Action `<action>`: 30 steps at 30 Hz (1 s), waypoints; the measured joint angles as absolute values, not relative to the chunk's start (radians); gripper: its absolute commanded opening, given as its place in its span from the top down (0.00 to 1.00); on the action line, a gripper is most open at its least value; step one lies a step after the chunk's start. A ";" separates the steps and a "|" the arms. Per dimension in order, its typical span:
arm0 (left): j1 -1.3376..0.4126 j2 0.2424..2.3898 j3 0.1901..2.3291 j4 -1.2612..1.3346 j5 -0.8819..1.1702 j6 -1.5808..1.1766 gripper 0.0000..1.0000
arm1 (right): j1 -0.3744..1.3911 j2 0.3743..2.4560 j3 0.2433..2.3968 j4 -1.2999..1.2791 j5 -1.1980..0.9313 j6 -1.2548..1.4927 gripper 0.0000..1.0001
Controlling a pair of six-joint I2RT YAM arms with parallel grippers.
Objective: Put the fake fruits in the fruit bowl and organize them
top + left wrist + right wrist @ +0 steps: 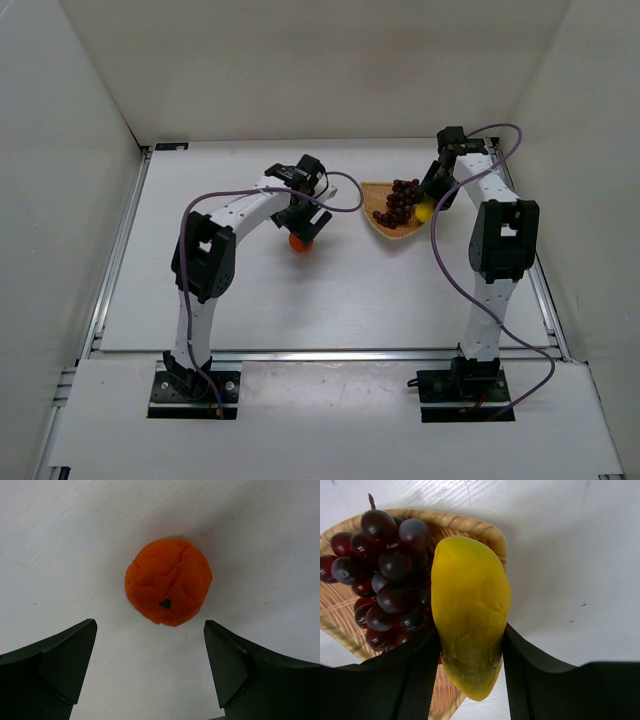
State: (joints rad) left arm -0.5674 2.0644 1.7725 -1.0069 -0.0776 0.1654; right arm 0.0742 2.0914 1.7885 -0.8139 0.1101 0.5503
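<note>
Right gripper (pixel 470 655) pinches the lemon (pixel 470 600) over the fruit bowl (pixel 470 525) edge, beside the grape bunch (pixel 385 575). Released here, I think it settles in the bowl. Left gripper (pixel 150 630) hangs spread over the orange (pixel 168 581), well apart from the bowl. I can't judge its height, so closing may send it rolling.

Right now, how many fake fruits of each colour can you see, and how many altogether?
Orange: 1, the round orange ball on the white table.
Yellow: 1, the oblong yellow lemon gripped by the right hand.
Dark purple-red: 1, the grape bunch in the tan wicker basket.
Total: 3.
</note>
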 measured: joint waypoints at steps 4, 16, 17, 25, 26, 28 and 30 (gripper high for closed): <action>-0.573 2.136 1.787 -1.037 -0.067 0.164 0.00 | 0.077 2.115 1.805 -0.822 0.083 0.525 0.49; -0.574 2.204 1.843 -1.069 -0.002 0.157 0.06 | 0.078 2.101 1.798 -0.826 -0.002 0.474 0.08; -0.574 2.205 1.845 -1.066 0.006 0.156 0.09 | 0.078 2.087 1.785 -0.822 -0.005 0.471 0.08; -0.574 2.205 1.849 -1.060 0.038 0.160 0.46 | 0.079 1.869 1.630 -0.808 -0.006 0.467 0.08; -0.574 2.205 1.849 -1.060 0.039 0.159 0.50 | 0.078 1.843 1.613 -0.809 -0.002 0.467 0.08; -0.574 2.205 1.849 -1.060 0.039 0.159 0.53 | 0.076 1.799 1.586 -0.805 0.001 0.467 0.08; -0.574 2.205 1.850 -1.061 0.038 0.159 0.53 | 0.071 1.761 1.554 -0.799 0.003 0.469 0.08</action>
